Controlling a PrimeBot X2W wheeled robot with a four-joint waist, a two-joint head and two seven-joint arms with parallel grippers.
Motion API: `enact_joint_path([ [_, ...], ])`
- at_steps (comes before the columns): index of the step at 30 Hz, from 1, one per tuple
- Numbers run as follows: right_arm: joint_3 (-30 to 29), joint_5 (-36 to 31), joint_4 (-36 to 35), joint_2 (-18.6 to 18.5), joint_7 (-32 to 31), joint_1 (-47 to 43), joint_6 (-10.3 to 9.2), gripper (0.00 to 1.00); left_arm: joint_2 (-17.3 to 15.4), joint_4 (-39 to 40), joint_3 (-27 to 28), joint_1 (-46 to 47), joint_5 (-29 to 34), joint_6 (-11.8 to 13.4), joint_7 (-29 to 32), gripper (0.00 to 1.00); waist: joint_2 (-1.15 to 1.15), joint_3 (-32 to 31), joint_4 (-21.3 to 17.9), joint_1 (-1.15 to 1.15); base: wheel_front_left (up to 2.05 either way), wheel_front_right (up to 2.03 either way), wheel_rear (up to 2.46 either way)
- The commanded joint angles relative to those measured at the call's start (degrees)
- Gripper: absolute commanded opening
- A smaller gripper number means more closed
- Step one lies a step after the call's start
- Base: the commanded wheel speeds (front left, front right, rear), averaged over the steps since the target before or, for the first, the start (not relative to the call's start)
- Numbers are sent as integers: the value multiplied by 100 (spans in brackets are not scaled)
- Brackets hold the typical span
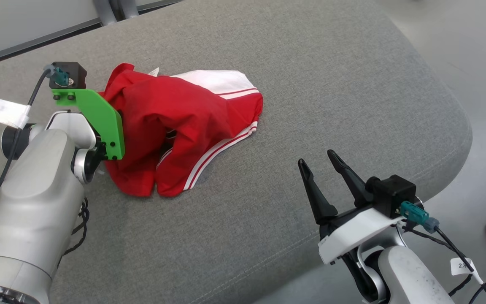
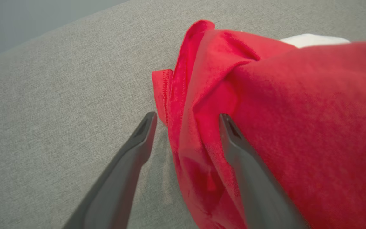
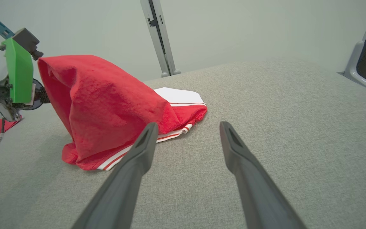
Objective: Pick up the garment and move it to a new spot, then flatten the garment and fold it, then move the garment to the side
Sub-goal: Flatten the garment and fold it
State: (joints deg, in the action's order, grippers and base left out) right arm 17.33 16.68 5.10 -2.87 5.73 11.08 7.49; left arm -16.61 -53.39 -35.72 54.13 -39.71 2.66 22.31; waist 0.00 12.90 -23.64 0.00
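Between the spread fingers of the left gripper: a fold of the red, white-striped garment, heaped on the grey pad. Right gripper likewise released, empty, garment well ahead to its left. On a white cable tag: writing too small to read.

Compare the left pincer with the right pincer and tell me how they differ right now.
The left pincer has the folded edge of the red garment between its fingers; the right pincer points over bare grey upholstery, apart from the garment. The left pincer's wrist carries a green bracket; the right pincer's carries a white bracket. Both stand open, gripping nothing.
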Motion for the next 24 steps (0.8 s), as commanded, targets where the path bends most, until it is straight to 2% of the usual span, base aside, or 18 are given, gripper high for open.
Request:
enact_joint_path([
  [1,45,-13,13,-3,32,85,0,100,8,-36,-9,-24,-24,-26,-57,100,0,79,-51,0,0,0,0],
  [4,136,-3,34,-5,22,123,0,100,30,-101,25,-61,-70,-54,-214,100,0,67,-70,0,0,0,0],
  [5,157,4,40,-5,19,120,0,100,38,-119,63,-81,-102,-57,-282,54,0,61,-82,0,0,0,0],
  [6,182,6,48,-6,17,124,0,100,45,-152,72,-102,-117,-82,-305,0,0,56,-93,0,0,0,0],
  [9,208,1,56,-4,11,133,0,100,53,-193,106,-113,-177,-115,-363,0,0,48,-102,0,0,0,0],
  [14,114,-76,71,-4,-22,75,0,100,86,-209,269,-20,-258,-72,-814,0,0,-42,51,0,0,0,0],
  [19,75,-119,69,-8,-78,10,0,100,102,-151,360,64,-324,-161,-1180,0,0,-288,408,0,0,0,0],
  [24,-7,-150,43,-7,-148,-83,0,100,101,69,291,-41,-336,-249,-1131,0,0,-547,871,0,0,0,0],
])
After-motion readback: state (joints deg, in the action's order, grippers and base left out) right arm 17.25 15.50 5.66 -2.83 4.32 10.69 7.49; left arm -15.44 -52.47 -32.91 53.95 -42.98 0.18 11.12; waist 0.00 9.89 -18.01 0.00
